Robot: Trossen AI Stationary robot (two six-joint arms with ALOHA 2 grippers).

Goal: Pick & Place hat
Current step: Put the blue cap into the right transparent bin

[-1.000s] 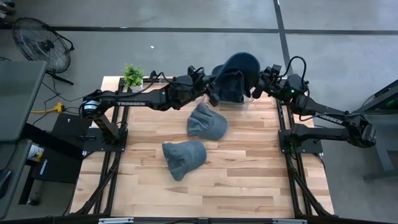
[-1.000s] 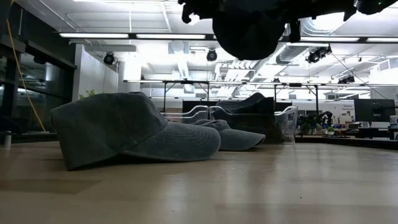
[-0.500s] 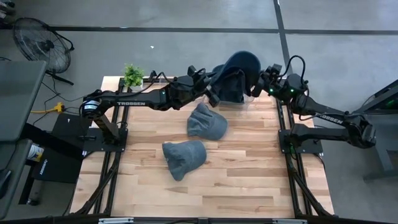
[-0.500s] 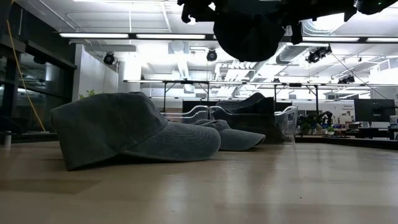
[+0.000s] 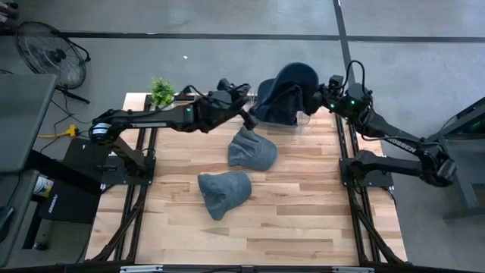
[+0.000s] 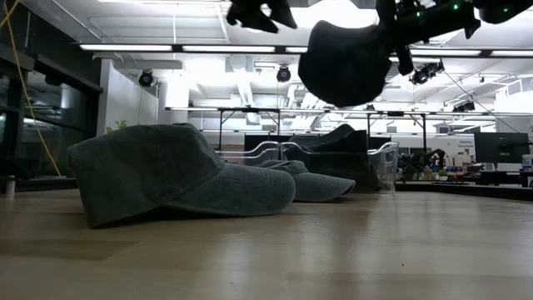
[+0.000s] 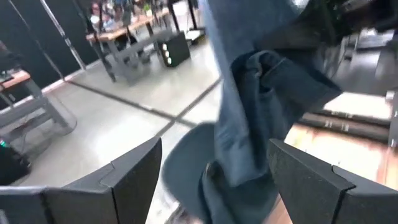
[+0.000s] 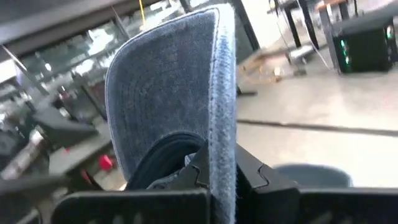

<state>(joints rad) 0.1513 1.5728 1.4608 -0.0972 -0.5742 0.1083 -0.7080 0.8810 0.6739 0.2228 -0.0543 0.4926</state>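
Hats on the table: we are counting two grey hats lying on the wooden table point(image 5: 303, 220). The near hat point(image 5: 225, 192) is sitting toward the middle; the farther hat point(image 5: 252, 149) is lying just behind it, the two close together but apart in the high view.

Hat in the air: we are seeing a third, darker blue hat point(image 5: 286, 92) hanging above the table's far edge, between the two arms. In the low view it is showing as a dark dome point(image 6: 346, 62) high over the table.

Hats in the bin: a clear bin point(image 6: 379, 162) is standing at the far edge of the table, and we are making out at least one more dark hat inside it; how many exactly, we cannot tell.

Right tool: the right tool point(image 5: 316, 98) is pinching the blue hat, its fingers point(image 8: 252, 177) pressed together on the brim, which is standing upright between them in the right wrist view.

Left tool: the left tool point(image 5: 246, 117) is hovering just beside the blue hat, its fingers point(image 7: 134, 171) spread wide and gripping nothing. The hat's cloth is hanging in front of them in the left wrist view.

Other things: one small green plant point(image 5: 161, 91) is sitting at the far left corner of the table.
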